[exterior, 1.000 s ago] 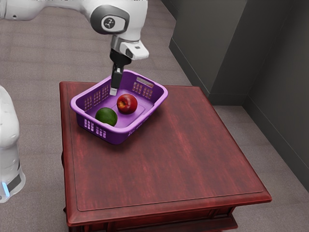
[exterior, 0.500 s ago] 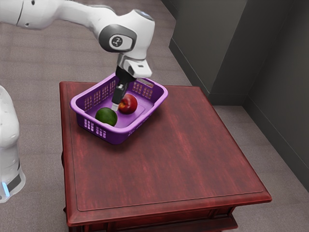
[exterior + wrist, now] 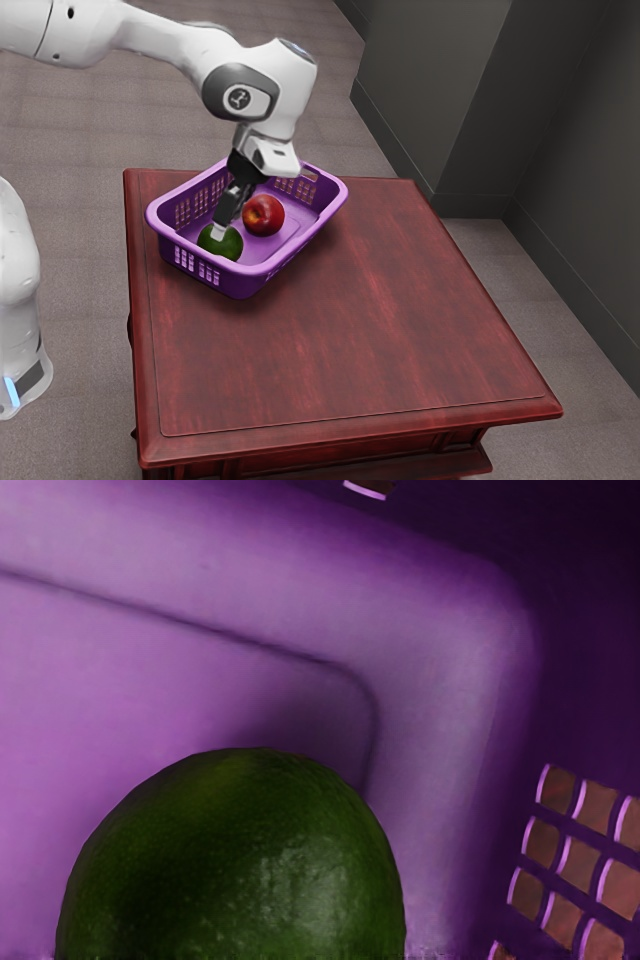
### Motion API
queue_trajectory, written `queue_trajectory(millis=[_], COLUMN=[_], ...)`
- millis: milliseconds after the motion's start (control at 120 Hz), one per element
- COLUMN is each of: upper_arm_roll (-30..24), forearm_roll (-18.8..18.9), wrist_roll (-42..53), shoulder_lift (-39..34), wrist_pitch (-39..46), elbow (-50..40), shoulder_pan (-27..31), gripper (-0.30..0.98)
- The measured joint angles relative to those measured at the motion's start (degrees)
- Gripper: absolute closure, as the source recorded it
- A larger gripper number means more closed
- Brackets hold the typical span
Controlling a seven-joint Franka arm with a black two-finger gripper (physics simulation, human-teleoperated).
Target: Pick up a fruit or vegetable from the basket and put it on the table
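Near the table's upper-left corner in the exterior view, the raised walls of the purple basket (image 3: 236,285) block low sideways passage. Inside, the red apple (image 3: 265,216) crowds one side of the green fruit (image 3: 229,249). Open room spans the table (image 3: 360,330) toward the exterior view's right and lower edges.

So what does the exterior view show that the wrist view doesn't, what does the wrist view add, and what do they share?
Exterior view: the arm reaching down, the gripper at the green fruit, the red apple, the dark red table, the grey floor and the dark wall.

Wrist view: the fine pale speckling on the green fruit's skin, and a groove in the basket's floor curving round a corner close to that fruit.

Both: the green fruit and the purple basket with its slotted wall.
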Motion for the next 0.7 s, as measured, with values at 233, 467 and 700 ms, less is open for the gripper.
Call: queue_trajectory(millis=[233,467,700], upper_arm_roll=[0.00,0.09,0.09], forearm_roll=[1.97,3.75,6.06], wrist_roll=[0.66,0.71,-1.01], shoulder_lift=[-0.04,0.17,0.42], wrist_pitch=[-1.71,-2.13,-2.11], elbow=[-0.37,-0.40,-0.40], shoulder_pan=[-0.01,0.08,0.33], gripper=[0.00,0.00,0.00])
